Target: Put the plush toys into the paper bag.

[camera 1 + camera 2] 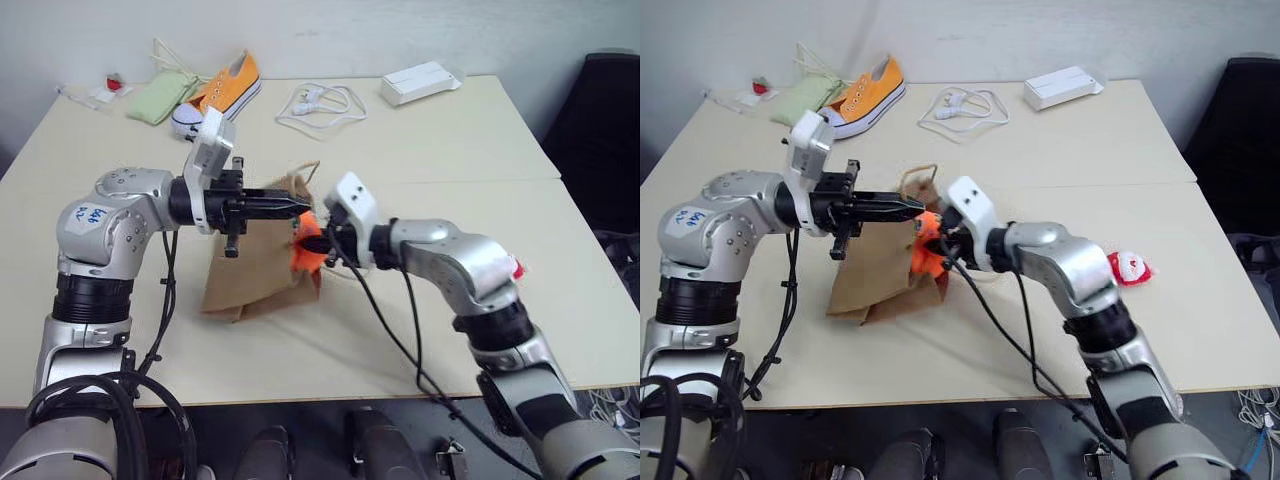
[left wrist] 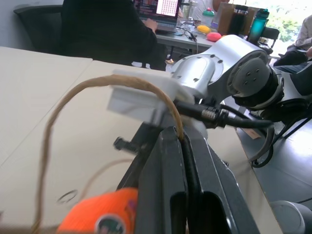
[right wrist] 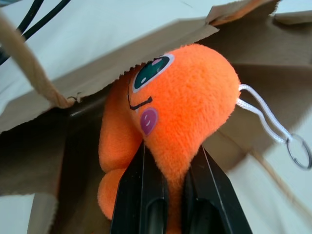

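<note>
Paper bag lying crumpled at mid-surface, mouth facing right. Left hand clenched on the bag's cord handle, holding the upper edge lifted. Orange fish plush pinched in the right hand, sitting right at the bag's mouth, head just under the raised paper edge, keyring dangling outside. Red-and-white plush resting on the surface further right, well apart from the bag. Orange sneaker at the far left.
</note>
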Controlling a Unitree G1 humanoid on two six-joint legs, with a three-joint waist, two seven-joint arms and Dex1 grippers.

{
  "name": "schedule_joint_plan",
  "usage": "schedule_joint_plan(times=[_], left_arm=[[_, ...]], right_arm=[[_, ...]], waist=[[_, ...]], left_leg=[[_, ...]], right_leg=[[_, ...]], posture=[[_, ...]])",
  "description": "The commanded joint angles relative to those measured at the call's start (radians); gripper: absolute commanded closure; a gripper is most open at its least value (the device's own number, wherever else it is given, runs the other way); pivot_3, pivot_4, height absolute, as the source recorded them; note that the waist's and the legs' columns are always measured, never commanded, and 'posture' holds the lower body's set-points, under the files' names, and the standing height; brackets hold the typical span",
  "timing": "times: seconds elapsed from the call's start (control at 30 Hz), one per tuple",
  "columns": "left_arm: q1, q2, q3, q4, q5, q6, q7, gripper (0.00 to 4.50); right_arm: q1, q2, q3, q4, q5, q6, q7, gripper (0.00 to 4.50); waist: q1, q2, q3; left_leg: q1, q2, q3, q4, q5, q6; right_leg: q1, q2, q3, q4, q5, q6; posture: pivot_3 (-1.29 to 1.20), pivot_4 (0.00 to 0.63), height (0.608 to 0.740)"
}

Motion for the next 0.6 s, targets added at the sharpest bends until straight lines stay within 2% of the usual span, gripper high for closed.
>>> schedule_joint_plan(times=[0.03,0.1,0.27,0.47,0.53,0.6], left_arm=[[-0.016,-0.002,0.006,-0.021,0.005,-0.025,-0.008,4.50],[-0.018,-0.005,0.006,-0.019,0.009,-0.029,-0.008,4.50],[-0.016,-0.004,0.005,-0.007,0.032,-0.060,-0.005,4.50],[-0.032,-0.021,0.000,0.043,0.063,-0.107,-0.006,4.50],[-0.053,-0.035,-0.003,0.075,0.075,-0.123,-0.007,4.50],[-0.065,-0.041,-0.003,0.092,0.080,-0.129,-0.015,4.50]], right_arm=[[-0.032,0.051,0.048,0.102,-0.056,-0.102,0.040,4.49],[-0.041,0.088,0.056,0.180,-0.083,-0.145,0.045,4.49],[-0.033,0.139,0.022,0.257,-0.088,-0.171,0.074,2.82],[0.007,0.115,-0.002,0.162,-0.059,-0.136,0.140,0.80],[0.040,0.067,-0.036,0.048,-0.026,-0.100,0.159,0.11],[0.075,0.013,-0.076,-0.073,0.008,-0.056,0.163,0.04]], waist=[[-0.001,0.000,0.000],[-0.005,0.000,0.000],[-0.020,0.000,0.000],[-0.025,0.000,0.000],[-0.022,0.000,0.000],[-0.018,0.000,0.000]], left_leg=[[0.000,0.000,0.000,0.000,0.000,0.000],[0.000,0.000,0.000,0.000,0.000,0.000],[0.000,0.000,0.000,0.001,0.000,0.000],[0.000,0.000,-0.001,0.001,0.000,0.000],[0.000,0.000,-0.001,0.001,0.000,0.000],[-0.001,0.000,-0.001,0.001,0.000,0.000]], right_leg=[[0.000,0.000,0.000,0.000,0.000,0.000],[0.000,0.000,0.000,0.000,0.000,0.000],[0.000,0.000,-0.001,0.001,0.000,0.000],[0.000,0.000,-0.002,0.001,0.000,0.000],[0.000,0.000,-0.002,0.001,0.000,0.000],[0.000,0.000,-0.002,0.000,0.000,0.000]], posture=[[0.00,0.150,0.740],[0.00,0.150,0.740],[0.00,0.150,0.740],[0.00,0.150,0.740],[0.00,0.150,0.740],[0.00,0.150,0.740]])
